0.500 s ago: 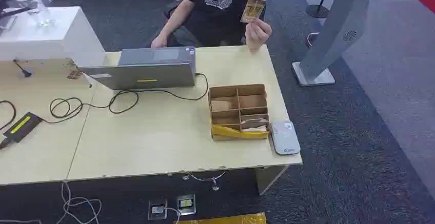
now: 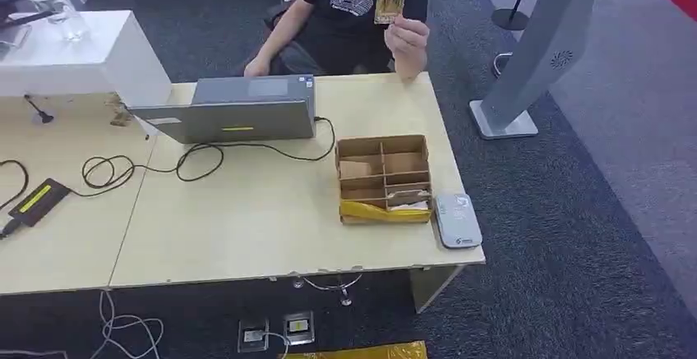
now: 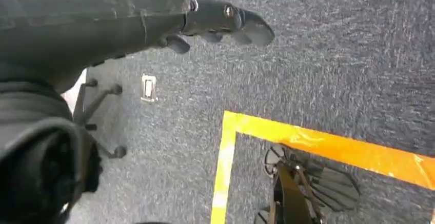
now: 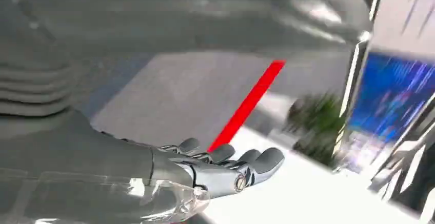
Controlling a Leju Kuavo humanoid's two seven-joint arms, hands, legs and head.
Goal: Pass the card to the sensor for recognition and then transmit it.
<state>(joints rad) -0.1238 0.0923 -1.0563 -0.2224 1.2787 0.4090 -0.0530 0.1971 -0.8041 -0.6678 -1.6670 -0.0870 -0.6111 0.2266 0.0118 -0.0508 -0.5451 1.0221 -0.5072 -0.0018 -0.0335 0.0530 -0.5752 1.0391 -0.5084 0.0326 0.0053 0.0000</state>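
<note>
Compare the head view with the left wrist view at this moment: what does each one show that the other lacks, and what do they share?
Head view alone: a seated person's hand holding up the card, the laptop, the divided cardboard box and the white sensor beside it on the table.

Left wrist view alone: the robot's left hand, empty with fingers extended, hanging above the floor, and the yellow floor tape.

Shared: the dark grey carpet.

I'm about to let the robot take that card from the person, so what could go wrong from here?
1. The card is held up beyond the table's far edge; the right hand, open with fingers extended, may have to reach far.
2. The laptop, its cable and the cardboard box lie along that path.
3. The reader sits near the table's corner and might get knocked off.
</note>
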